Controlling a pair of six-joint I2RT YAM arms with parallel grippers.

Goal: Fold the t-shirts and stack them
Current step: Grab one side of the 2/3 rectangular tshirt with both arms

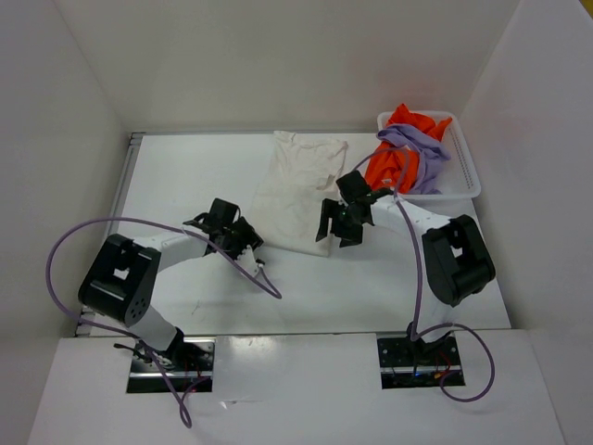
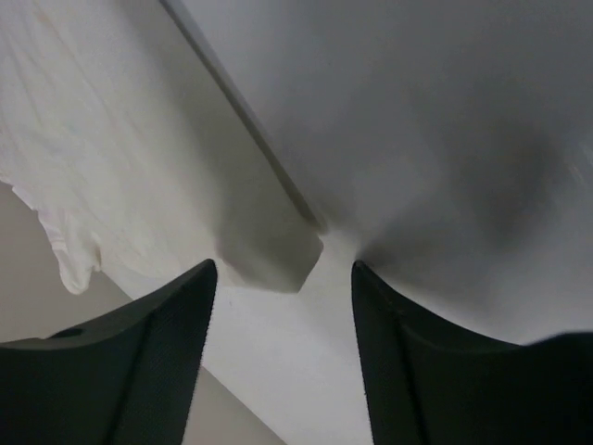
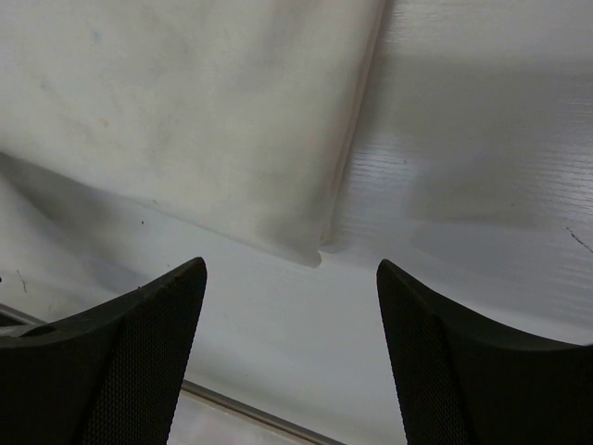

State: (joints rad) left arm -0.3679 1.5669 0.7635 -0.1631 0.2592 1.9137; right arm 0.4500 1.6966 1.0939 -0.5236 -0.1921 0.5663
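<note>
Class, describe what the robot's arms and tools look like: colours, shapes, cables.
The left arm and right arm have white links and bulky black joint housings. The left tool and right tool are black, their fingers finely textured. A purple cable loops along each arm.

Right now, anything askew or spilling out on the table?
Two things. The white t-shirt lies slanted on the table, its far edge rumpled. The orange t-shirt and purple t-shirt sit bunched in the basket, orange cloth hanging over its left rim. Nothing looks damaged.
</note>
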